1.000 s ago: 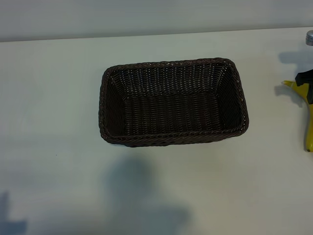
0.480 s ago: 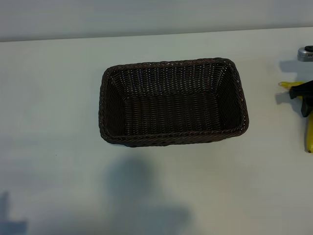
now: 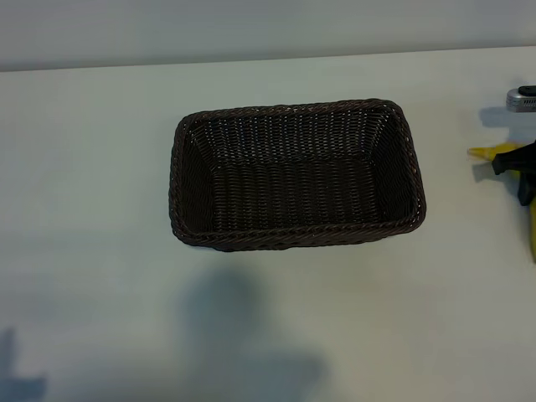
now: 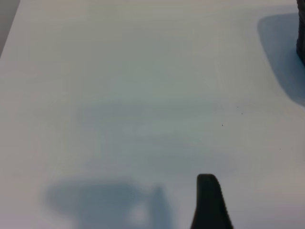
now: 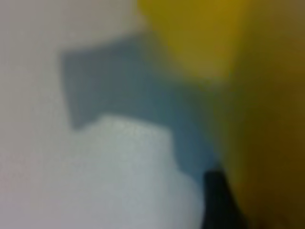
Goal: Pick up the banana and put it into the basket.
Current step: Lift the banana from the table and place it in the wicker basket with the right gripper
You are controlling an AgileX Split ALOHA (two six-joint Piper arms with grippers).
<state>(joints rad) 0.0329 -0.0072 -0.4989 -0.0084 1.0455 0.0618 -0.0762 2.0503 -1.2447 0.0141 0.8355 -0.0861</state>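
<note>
The dark brown woven basket (image 3: 297,239) stands empty in the middle of the white table. The yellow banana (image 3: 484,152) lies at the table's far right, partly cut off by the picture's edge. My right gripper (image 3: 523,167) is down on the banana near its far end. In the right wrist view the banana (image 5: 257,95) fills one side, very close. My left gripper (image 4: 155,205) hangs open over bare table left of the basket, with nothing in it and one fingertip (image 4: 209,200) showing. A corner of the basket (image 4: 301,43) shows at that view's edge.
The white table (image 3: 100,167) stretches wide on every side of the basket. A grey metal part (image 3: 523,96) shows at the right edge, just beyond the gripper. Arm shadows fall on the table's near side.
The right gripper and the banana's far tip have shifted a little to the left, towards the basket. The basket and the left arm have not moved.
</note>
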